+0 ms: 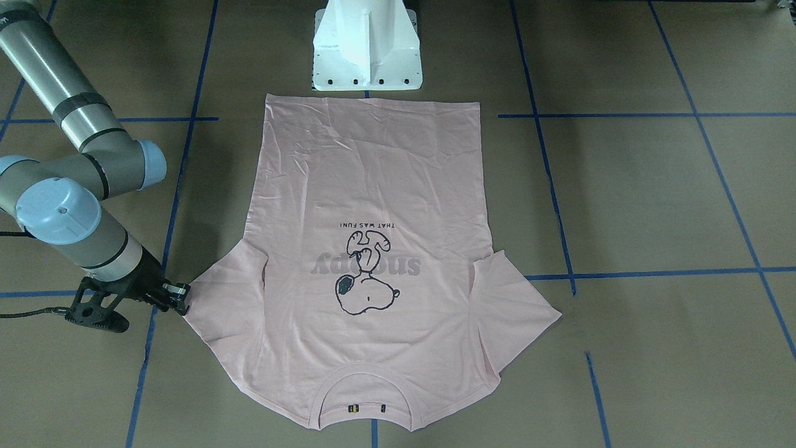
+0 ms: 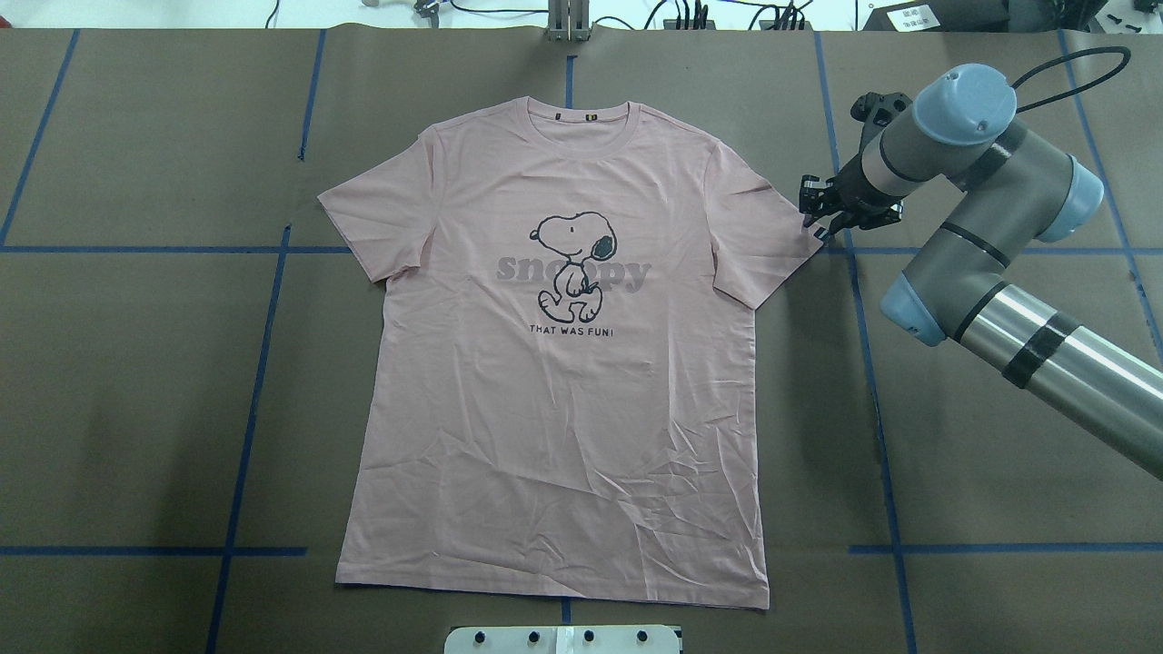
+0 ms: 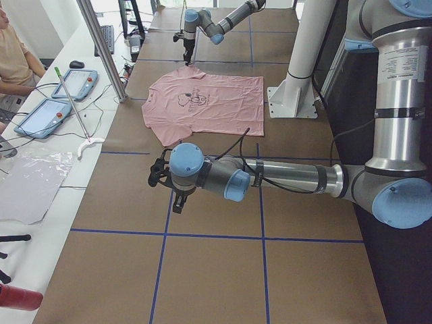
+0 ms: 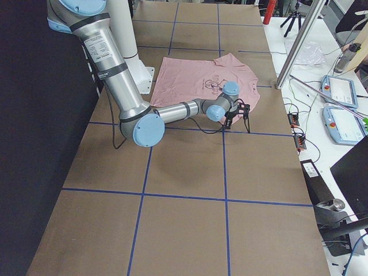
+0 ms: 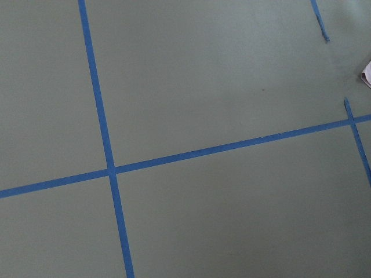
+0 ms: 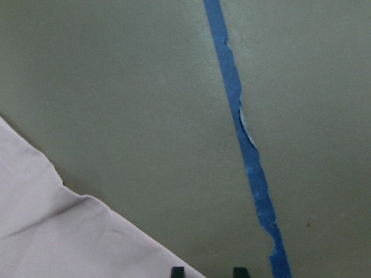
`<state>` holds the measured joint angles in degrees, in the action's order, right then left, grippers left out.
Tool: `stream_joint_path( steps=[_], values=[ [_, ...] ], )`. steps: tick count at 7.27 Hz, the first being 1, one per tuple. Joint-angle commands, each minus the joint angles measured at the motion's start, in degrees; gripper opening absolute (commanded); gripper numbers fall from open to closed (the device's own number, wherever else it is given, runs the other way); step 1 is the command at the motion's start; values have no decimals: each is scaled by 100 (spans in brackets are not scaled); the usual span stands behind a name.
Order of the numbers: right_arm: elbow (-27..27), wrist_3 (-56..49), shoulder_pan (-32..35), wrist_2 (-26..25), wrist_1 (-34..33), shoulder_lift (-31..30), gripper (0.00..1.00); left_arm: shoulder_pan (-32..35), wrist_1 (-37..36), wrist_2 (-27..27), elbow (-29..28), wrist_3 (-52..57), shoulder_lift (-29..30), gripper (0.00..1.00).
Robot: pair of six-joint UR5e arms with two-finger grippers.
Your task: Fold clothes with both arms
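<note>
The shirt [image 2: 563,409] lies flat and face up in the middle of the tabletop [image 2: 136,409]. In the overhead view its collar is at 12 o'clock and its hem at 6 o'clock, just short of the white base [image 2: 563,639].

The right arm [image 2: 990,245] comes in from 3 o'clock. The right hand [image 2: 818,213] is low, at the outer tip of the sleeve [image 2: 763,236], at about 2 o'clock from the dog print. Its wrist view shows two dark fingertips [image 6: 178,271] spread apart, with the sleeve's edge running into the gap. The sleeve's edge reaches the left one, and blue tape [image 6: 240,127] runs just beside the other. So this hand is closing on the sleeve.

The left hand [image 3: 177,204] shows only in the left-end view, at 6 o'clock of the shirt and well apart from it, over tape lines. Whether it is released or clenched, I cannot tell.
</note>
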<state>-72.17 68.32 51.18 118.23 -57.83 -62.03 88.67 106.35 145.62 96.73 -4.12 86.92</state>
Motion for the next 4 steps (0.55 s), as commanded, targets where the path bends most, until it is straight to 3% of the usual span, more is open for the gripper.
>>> stream_joint_path(
  steps=[1, 4],
  values=[
    [-51, 5, -3, 15, 0, 15, 0, 1, 9, 45, 12, -106, 0, 100],
    [-446, 23, -82, -2, -298, 199, 0, 1, 18, 212, 48, -282, 9, 100]
  ],
)
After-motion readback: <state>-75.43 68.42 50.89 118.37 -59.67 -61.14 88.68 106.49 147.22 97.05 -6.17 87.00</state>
